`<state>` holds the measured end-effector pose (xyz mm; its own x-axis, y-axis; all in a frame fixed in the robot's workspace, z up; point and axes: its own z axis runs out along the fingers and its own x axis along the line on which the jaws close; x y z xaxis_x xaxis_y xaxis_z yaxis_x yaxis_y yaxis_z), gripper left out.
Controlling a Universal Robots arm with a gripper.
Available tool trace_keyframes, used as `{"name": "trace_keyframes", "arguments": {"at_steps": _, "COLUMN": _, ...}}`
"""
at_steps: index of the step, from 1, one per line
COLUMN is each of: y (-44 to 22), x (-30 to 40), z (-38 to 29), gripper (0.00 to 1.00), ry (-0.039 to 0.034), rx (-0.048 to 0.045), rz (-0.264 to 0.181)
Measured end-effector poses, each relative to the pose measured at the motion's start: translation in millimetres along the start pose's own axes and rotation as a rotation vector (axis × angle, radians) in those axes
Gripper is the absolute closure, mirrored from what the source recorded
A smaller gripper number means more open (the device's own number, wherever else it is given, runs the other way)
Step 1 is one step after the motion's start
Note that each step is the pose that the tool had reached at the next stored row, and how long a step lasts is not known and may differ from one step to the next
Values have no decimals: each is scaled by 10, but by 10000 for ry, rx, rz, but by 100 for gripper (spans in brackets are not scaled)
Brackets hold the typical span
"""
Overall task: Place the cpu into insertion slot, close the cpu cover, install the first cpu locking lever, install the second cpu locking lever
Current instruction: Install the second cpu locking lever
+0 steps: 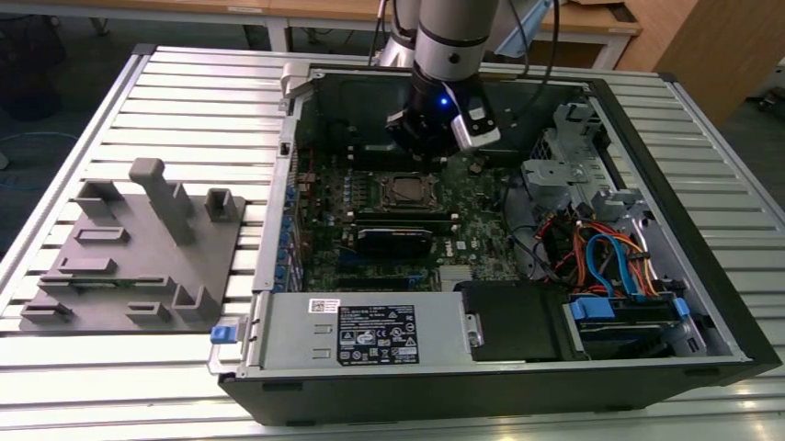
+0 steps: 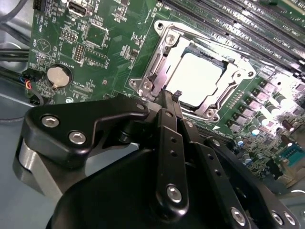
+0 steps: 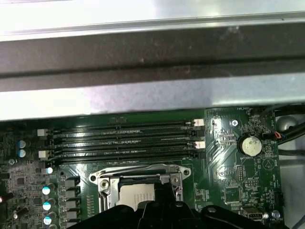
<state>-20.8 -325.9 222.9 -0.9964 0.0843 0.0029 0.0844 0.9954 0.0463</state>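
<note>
We see the gripper (image 2: 170,95) poised just above the insertion slot (image 2: 193,76) on the green motherboard (image 2: 109,52) of the open computer case (image 1: 687,303). In the second wrist view its black fingers (image 2: 167,114) stand pressed together side by side with no gap between them, and nothing is held between them; their tips hang over the near edge of the socket frame, though we cannot tell whether they touch it. The cpu (image 2: 198,76) lies flat in the slot, its pale metal top showing through the square window of the cpu cover (image 2: 162,59), which lies down over it. In the first wrist view the cpu (image 3: 137,195) shows in its silver frame just beside the long black memory slots (image 3: 124,140), with a coin cell battery (image 3: 250,144) off to one side. In the exterior view the arm (image 1: 451,37) reaches down into the case over the socket (image 1: 405,191), and a grey fixture block (image 1: 135,257) sits on the slatted table (image 1: 197,92) at the exterior view's left.
</note>
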Motion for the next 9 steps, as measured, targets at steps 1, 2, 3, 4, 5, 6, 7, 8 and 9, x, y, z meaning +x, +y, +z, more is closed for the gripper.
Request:
{"name": "trace_keyframes", "arguments": {"at_steps": 1, "y": -8, "x": -1, "z": 1, "gripper": 90, "ry": 0, "rx": 1, "rz": 0}}
{"name": "trace_keyframes", "arguments": {"at_steps": 2, "y": -15, "x": -1, "z": 2, "gripper": 90, "ry": 0, "rx": 3, "rz": 0}}
{"name": "trace_keyframes", "arguments": {"at_steps": 3, "y": -21, "x": -2, "z": 2, "gripper": 90, "ry": -1, "rx": 6, "rz": 0}}
{"name": "trace_keyframes", "arguments": {"at_steps": 4, "y": -26, "x": -2, "z": 3, "gripper": 90, "ry": -1, "rx": 7, "rz": 0}}
{"name": "trace_keyframes", "arguments": {"at_steps": 5, "y": -32, "x": -3, "z": 3, "gripper": 90, "ry": -2, "rx": 6, "rz": 0}}
{"name": "trace_keyframes", "arguments": {"at_steps": 6, "y": -36, "x": -3, "z": 3, "gripper": 90, "ry": -1, "rx": 7, "rz": 0}}
{"name": "trace_keyframes", "arguments": {"at_steps": 7, "y": -40, "x": -4, "z": 2, "gripper": 90, "ry": -1, "rx": 8, "rz": 0}}
{"name": "trace_keyframes", "arguments": {"at_steps": 8, "y": -45, "x": -4, "z": 2, "gripper": 90, "ry": -1, "rx": 8, "rz": 0}}
{"name": "trace_keyframes", "arguments": {"at_steps": 9, "y": -50, "x": -4, "z": 2, "gripper": 90, "ry": -1, "rx": 7, "rz": 0}}
